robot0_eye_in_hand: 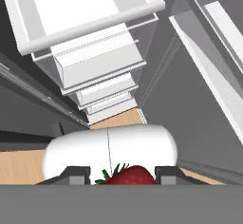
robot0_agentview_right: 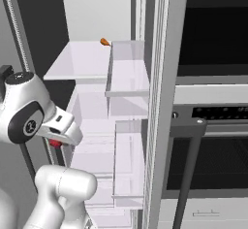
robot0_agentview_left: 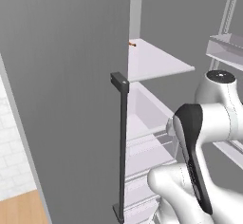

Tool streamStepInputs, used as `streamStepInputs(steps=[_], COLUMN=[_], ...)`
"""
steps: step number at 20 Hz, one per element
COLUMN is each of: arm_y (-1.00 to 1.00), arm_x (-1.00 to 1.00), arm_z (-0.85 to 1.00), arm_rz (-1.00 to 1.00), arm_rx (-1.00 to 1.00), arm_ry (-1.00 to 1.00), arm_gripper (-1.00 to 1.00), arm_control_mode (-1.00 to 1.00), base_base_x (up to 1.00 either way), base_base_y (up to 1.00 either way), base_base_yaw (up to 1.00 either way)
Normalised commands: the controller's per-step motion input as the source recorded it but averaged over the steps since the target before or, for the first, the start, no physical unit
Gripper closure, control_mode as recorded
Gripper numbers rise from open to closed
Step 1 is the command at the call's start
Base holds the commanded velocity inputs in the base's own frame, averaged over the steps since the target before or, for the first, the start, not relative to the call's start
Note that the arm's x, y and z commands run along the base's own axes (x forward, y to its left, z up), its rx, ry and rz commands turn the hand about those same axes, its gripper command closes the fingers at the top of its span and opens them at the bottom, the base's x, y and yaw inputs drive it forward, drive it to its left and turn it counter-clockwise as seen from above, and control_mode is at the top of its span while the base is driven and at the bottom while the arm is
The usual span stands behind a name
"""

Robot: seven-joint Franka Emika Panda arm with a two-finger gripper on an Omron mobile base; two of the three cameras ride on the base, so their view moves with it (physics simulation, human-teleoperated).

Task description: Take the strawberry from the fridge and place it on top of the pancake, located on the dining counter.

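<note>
Fridge [robot0_agentview_right: 87, 9] stands open; white shelves [robot0_agentview_left: 156, 64] and clear drawers [robot0_eye_in_hand: 102, 66] visible inside. A small orange drumstick-shaped food [robot0_agentview_right: 104, 41] lies at the back of the upper shelf, at roughly 11 o'clock in the right base view. Not the target.

Strawberry [robot0_eye_in_hand: 132, 175] sits between the two dark fingertips of the tool [robot0_eye_in_hand: 122, 176], at 6 o'clock in the hand view, green leaves toward 9 o'clock. A red spot under the hand in the right base view agrees with this. The tool is clamped on the strawberry, jaws narrow, fingers bearing on its sides. The hand hangs in front of the lower drawers, pointing down along the drawer stack toward the wood floor.

Handling judgement: the berry is very light, soft and easily bruised; skin smooth, possibly slick. Being rounded and tapered, it could squirt out of a two-point pinch if squeezed harder or swung fast. Best hold is across the widest part of the body, not the leafy cap; the present grip seems near that, though the lower half is hidden.

Stage, as judged: pick done; carry to the table and the pancake not yet done. Keep clear of the door handle [robot0_agentview_left: 123, 142] on withdrawal.
</note>
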Motion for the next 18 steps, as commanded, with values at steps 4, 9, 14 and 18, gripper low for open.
streamStepInputs(steps=[4,9,14,18], arm_y=[0.00,0.00,0.00,0.00], arm_x=[-0.03,0.00,0.00,0.00], arm_z=[-0.21,-0.04,0.00,0.00], arm_rz=[0.00,0.00,0.00,0.00], arm_rx=[0.00,0.00,0.00,0.00], arm_ry=[0.07,0.00,0.00,0.00], arm_gripper=[1.00,1.00,1.00,1.00], arm_control_mode=[-1.00,-1.00,-1.00,1.00], base_base_x=[0.00,0.00,0.00,-0.05], base_base_y=[0.00,0.00,0.00,0.00], base_base_yaw=[0.00,0.00,0.00,0.00])
